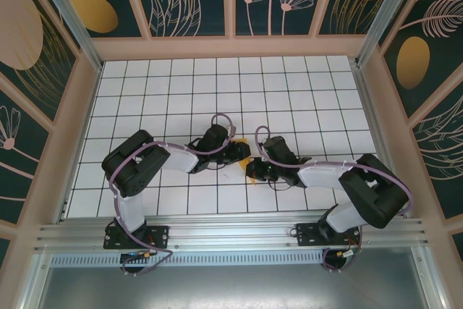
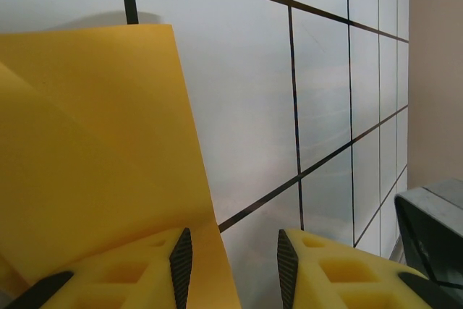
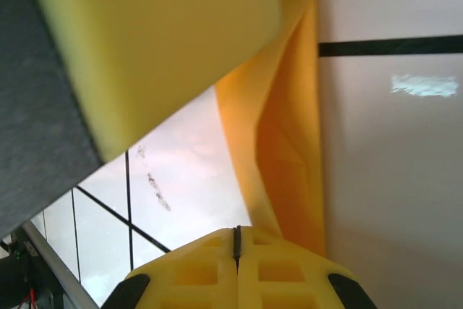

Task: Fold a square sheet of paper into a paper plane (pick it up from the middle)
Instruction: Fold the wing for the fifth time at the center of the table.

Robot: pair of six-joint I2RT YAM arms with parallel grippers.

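The fold seems half made. The square sheet of paper (image 2: 94,150) lies mid-surface (image 2: 325,70), one flap raised. The left end effector (image 2: 235,251) stands half open and holds nothing. The right end effector (image 3: 236,240) is closed beside the flap. Next, the crease probably needs pressing flat.

open over the far rows of the white black-gridded tabletop (image 1: 217,85) and along both side strips. hemmed on three sides by the pale wooden frame (image 1: 224,47) with dark leaf-patterned panels. crowded mid-table: left gripper (image 1: 242,153) and right gripper (image 1: 253,171) almost nose to nose, thin orange-yellow square sheet of paper (image 1: 245,144) wedged between, probably no way through there. blocked along the near edge by the bent left arm (image 1: 145,164) and right arm (image 1: 347,179).
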